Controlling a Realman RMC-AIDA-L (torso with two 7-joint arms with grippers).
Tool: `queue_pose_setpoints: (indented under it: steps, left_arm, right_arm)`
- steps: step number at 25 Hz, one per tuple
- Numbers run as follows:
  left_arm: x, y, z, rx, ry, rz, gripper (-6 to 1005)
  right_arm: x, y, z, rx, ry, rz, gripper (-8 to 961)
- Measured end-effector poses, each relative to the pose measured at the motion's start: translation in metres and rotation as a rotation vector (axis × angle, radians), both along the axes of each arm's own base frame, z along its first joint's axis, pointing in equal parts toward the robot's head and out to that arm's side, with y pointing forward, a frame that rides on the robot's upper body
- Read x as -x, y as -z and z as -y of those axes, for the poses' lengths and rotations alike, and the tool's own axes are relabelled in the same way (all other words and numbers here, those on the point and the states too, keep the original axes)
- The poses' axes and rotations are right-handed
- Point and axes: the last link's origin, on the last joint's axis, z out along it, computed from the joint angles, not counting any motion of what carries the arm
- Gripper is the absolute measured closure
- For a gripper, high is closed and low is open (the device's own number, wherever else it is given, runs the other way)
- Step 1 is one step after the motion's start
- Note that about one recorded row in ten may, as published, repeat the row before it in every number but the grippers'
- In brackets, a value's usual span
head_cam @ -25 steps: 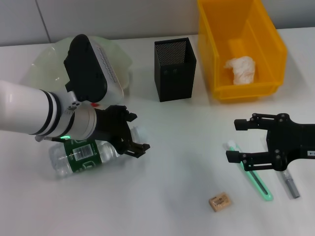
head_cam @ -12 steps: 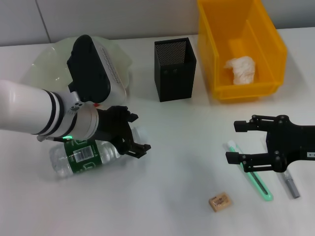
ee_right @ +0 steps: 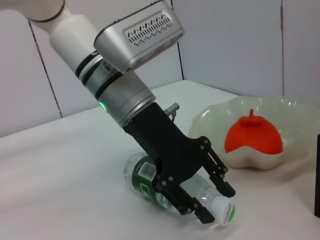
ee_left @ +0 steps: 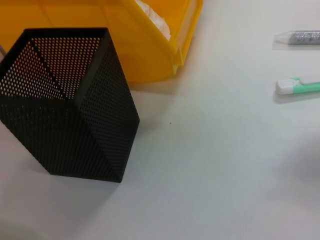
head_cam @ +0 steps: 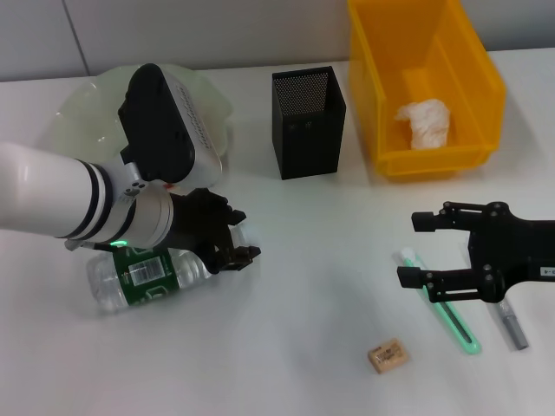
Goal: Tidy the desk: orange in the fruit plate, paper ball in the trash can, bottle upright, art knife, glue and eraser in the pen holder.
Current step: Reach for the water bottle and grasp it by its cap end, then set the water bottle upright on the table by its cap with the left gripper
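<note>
The bottle [head_cam: 143,276] lies on its side on the white table [head_cam: 295,347], in front of the fruit plate [head_cam: 82,113], its long axis running across the robot's front with the white-and-green cap [ee_right: 223,210] toward the table's middle. The left gripper [head_cam: 232,247] straddles the neck just behind the cap, its black fingers [ee_right: 218,172] spread on either side, and it is not clear whether they touch the plastic. The pale green plate holds the orange [ee_right: 251,136]. The yellow trash can [head_cam: 486,78] holds the paper ball [head_cam: 425,121]; the black mesh pen holder [head_cam: 309,121] shows nothing inside. The right gripper [head_cam: 421,249] hovers with its fingers apart above a green art knife [head_cam: 451,316] and a grey glue tube [head_cam: 512,328], the eraser [head_cam: 388,355] near them. Grey wall panels rise behind the table.
</note>
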Motion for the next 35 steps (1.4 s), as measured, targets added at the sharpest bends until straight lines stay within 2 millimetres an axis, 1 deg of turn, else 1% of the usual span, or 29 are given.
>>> queue_pose_setpoints:
  steps: [4,17,26,29,35]
  left_arm:
    - [0.0012,0.0007,-0.0013,0.001,0.001,-0.012,479]
    - [0.0019,0.0028,0.0001,0.006,0.011,-0.026,490]
    - [0.0074,0.0079,-0.0038,-0.021,-0.007,-0.089,497]
    - [0.008,0.0085,-0.004,-0.017,-0.01,-0.093,547]
    - [0.0046,0.0073,-0.0029,-0.015,-0.001,-0.089,547]
  right_arm:
    - [0.0002,0.0,-0.0002,0.001,0.0,-0.001,131]
    - [0.0011,0.0005,-0.0002,0.005,-0.003,-0.002,131]
    - [0.0014,0.0002,-0.0003,0.006,-0.005,-0.003,132]
    - [0.0016,0.0003,-0.0003,0.006,-0.005,-0.003,132]
    - [0.002,0.0002,-0.0007,0.005,-0.006,-0.004,132]
